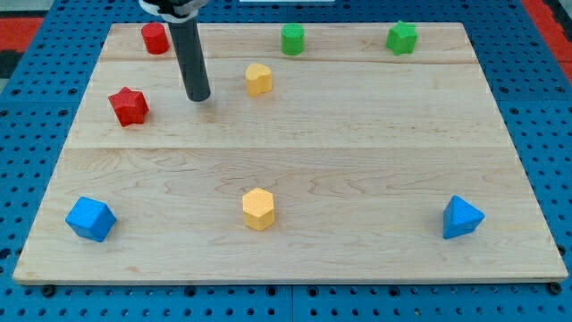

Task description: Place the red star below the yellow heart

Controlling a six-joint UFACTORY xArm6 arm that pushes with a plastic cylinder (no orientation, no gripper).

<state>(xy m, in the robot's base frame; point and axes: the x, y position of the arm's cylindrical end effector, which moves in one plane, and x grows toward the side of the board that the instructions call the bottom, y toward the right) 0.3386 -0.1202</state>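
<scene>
The red star point(129, 105) lies at the view's upper left on the wooden board point(357, 161). The yellow heart point(258, 79) lies to its right, slightly higher, near the top centre. My tip point(198, 97) rests on the board between them, right of the red star and left of the yellow heart, touching neither.
A red cylinder point(155, 38) sits at the top left. A green cylinder point(292, 39) and a green star point(402, 38) sit along the top. A yellow hexagon point(257, 208) is at the bottom centre, a blue block point(90, 219) at the bottom left, a blue triangle point(461, 217) at the bottom right.
</scene>
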